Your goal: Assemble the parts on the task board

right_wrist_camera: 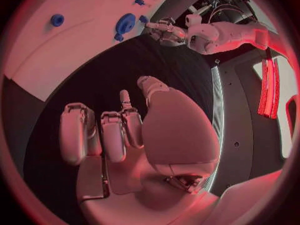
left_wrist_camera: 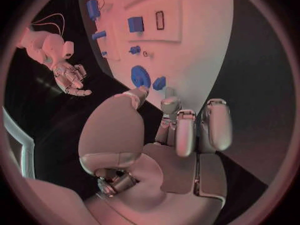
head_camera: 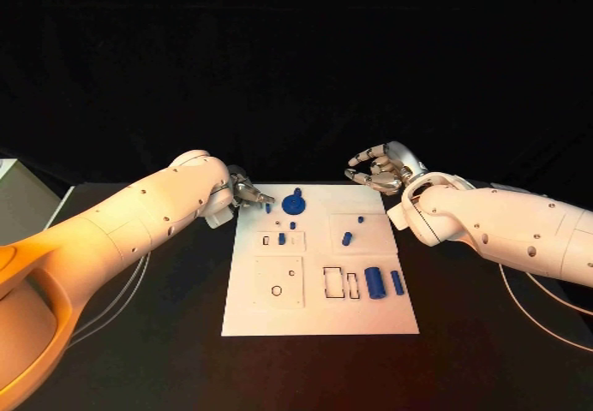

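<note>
One task board (head_camera: 319, 321); several cylinders (head_camera: 374, 282); left hand (head_camera: 248, 193) empty, fingers apart; right hand (head_camera: 380, 169) same.

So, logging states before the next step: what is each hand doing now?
Left hand: open, holding nothing, at the task board's far left corner.
Right hand: open, fingers loosely curled, holding nothing.

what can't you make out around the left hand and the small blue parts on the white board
- Head view: whether the left hand touches the small blue peg; its fingers cover that spot.
- Head view: the shapes of the blue parts at mid board; too small.
- Left wrist view: the white task board's far end, cut off by the circle's edge.
</note>
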Robot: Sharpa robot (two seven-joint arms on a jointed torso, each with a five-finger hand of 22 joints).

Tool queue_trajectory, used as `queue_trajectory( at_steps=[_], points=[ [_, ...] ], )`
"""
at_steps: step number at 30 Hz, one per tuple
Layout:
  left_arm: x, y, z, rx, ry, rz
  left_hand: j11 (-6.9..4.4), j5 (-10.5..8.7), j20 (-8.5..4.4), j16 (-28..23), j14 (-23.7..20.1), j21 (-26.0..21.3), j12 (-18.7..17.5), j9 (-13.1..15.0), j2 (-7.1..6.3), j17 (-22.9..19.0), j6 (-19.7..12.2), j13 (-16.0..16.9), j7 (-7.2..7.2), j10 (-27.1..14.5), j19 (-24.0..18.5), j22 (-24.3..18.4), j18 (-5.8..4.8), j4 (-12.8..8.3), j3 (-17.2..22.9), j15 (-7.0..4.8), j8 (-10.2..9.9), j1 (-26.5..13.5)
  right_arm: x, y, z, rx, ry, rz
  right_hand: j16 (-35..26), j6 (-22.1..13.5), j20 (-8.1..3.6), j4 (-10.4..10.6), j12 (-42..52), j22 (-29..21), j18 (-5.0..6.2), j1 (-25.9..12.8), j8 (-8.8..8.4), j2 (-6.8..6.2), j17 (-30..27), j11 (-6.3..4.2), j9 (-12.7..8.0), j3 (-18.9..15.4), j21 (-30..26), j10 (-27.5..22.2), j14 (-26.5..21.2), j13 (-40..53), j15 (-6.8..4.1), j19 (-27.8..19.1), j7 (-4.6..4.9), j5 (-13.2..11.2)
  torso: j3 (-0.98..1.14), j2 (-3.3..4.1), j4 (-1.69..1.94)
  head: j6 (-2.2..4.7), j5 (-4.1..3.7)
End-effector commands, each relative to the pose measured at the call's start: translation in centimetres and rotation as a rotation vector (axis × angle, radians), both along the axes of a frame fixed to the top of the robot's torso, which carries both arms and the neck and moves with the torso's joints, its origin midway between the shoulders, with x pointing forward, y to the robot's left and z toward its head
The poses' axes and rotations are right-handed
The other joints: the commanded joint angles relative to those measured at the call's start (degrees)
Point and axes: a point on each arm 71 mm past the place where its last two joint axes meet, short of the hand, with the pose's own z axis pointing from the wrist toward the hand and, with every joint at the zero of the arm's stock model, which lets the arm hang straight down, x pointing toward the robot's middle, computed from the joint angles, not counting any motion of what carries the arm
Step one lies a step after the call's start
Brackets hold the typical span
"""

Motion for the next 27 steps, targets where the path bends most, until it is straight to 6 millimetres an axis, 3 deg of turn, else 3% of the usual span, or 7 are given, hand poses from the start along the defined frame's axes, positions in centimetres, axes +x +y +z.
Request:
queue_trajectory(
  at_steps=[1, 12, 27],
  points=[
    [-0.20, -0.45, -0.29, 0.005, 0.032, -0.029, 0.10, -0.18, 0.03, 0.34, 5.18, 0.39, 0.33, -0.03, 0.32, 13.02, 0.25, 0.10, -0.09, 0.40, 0.39, 0.12, 0.32, 0.06, -0.40, 0.27, 0.30, -0.07, -0.02, 0.22, 0.14, 0.001, -0.014, 0.013, -0.27, -0.40, -0.06, 0.05, -0.17, 7.13, 0.71, 0.06, -0.20, -0.46, 5.89, 0.02, 0.07, 0.30, -0.26, -0.31, 3.69, 7.58, -0.15, 1.06, 0.12, 0.24, 0.00, -0.05, 0.02, -0.14, -0.10],
    [-0.30, -0.60, -0.60, 0.007, 0.042, -0.032, 0.03, -0.17, -0.02, 0.36, 5.19, 0.42, 0.35, -0.02, 0.57, 13.04, 0.30, 0.04, -0.16, 0.40, 0.41, 0.17, 0.31, 0.02, -0.41, 0.20, 0.50, 0.39, 0.01, 0.29, 0.12, 0.001, -0.012, 0.014, -0.27, -0.40, -0.06, 0.05, -0.17, 7.13, 0.71, 0.06, -0.20, -0.46, 5.89, 0.02, 0.07, 0.30, -0.26, -0.31, 3.69, 7.58, -0.15, 1.06, 0.12, 0.24, 0.04, -0.10, 0.06, -0.38, -0.28],
    [-0.24, -0.47, -0.56, -0.011, 0.034, -0.015, -0.08, -0.17, -0.16, 0.37, 5.19, 0.48, 0.41, -0.11, 2.04, 13.03, 0.16, -0.15, -0.25, 0.36, 0.42, 0.26, 0.30, 0.00, 0.50, 0.08, 1.00, 1.86, 0.07, 0.35, 0.10, 0.001, -0.011, 0.015, -0.24, -0.40, -0.07, 0.04, -0.10, 7.17, 0.70, 0.05, -0.20, -0.46, 5.97, 0.02, 0.10, 0.38, -0.19, -0.24, 3.72, 7.62, -0.15, 1.10, 0.12, 0.27, 0.02, -0.06, -0.01, -0.52, -0.23]
  ],
)
